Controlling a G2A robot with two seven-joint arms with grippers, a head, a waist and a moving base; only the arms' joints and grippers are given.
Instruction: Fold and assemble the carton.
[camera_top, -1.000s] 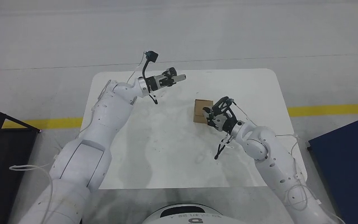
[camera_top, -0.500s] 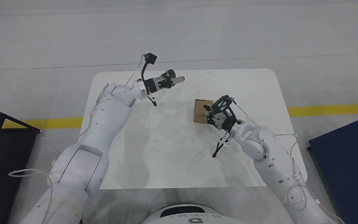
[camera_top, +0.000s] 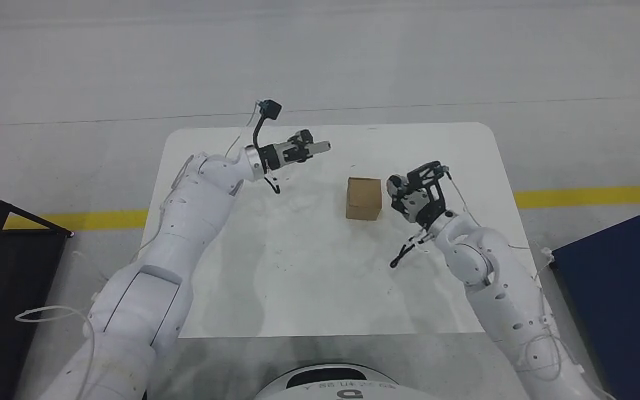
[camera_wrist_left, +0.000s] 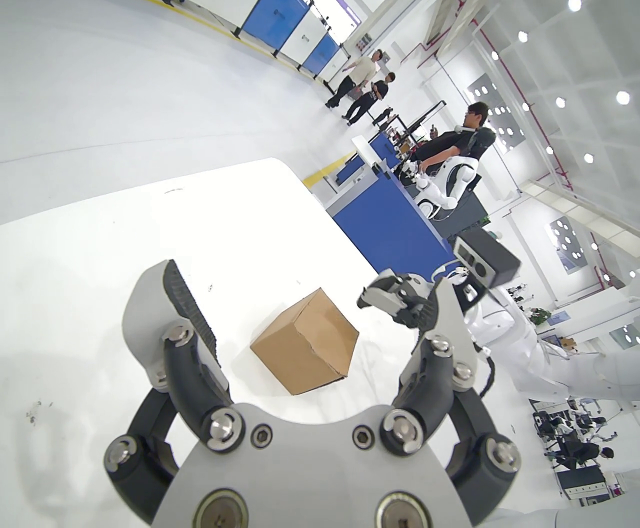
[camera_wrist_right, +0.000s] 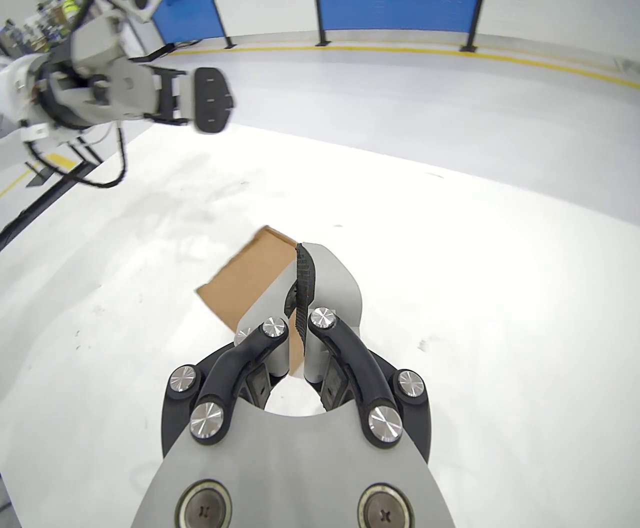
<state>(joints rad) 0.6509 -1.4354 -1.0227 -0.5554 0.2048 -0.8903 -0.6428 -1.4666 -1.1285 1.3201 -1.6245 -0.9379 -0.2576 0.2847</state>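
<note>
Where the top view looks down on the desk (camera_top: 300, 280), the carton (camera_top: 363, 198) sits right of the middle as a closed brown cube. The right gripper (camera_top: 400, 186) is just beside its right side and apart from it, and the left gripper (camera_top: 318, 146) is well apart, over the far edge. From above, the spread of either pair of fingers is hard to judge, but the wrist views make it plain. The left wrist view has the left gripper (camera_wrist_left: 305, 282) with its fingers (camera_wrist_left: 145, 310) wide apart and nothing between them, framing the carton (camera_wrist_left: 305, 348) farther off on the desk (camera_wrist_left: 100, 250). It gives three faces of the box, all shut, where the top view gives its upper face. Beyond the carton the same view catches the right gripper (camera_wrist_left: 395, 300), near the box with a strip of bare desk between them. The right wrist view has the right gripper (camera_wrist_right: 301, 260) with its fingers (camera_wrist_right: 332, 285) pressed together, pads meeting and holding nothing. The carton (camera_wrist_right: 250, 295) stands just behind them on the desk (camera_wrist_right: 450, 250), partly hidden by the fingers. Farther off, that view has the left gripper (camera_wrist_right: 210, 107) above the desk's far edge, one dark pad turned toward the camera.
</note>
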